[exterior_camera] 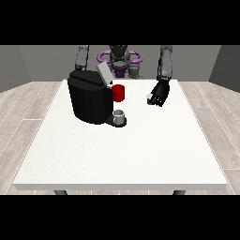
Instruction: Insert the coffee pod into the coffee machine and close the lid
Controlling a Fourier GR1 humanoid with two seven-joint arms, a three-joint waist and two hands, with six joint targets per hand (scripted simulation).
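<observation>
Hand [160, 92] at the view's right hovers near the table's [140, 154] far edge, fingers curled round something small and pale, probably the pod [150, 99], though I cannot tell for sure. Light and stiff, it likely suits a pinch at its sides. Well apart stands the machine [89, 96], lid [104, 72] up.

black coffee machine [89, 101] stands on the table's left half, grey lid [104, 73] raised.

The coffee machine [89, 101] is black with a grey lid [104, 73] and a red pod holder, on the white table [117, 154].
</observation>
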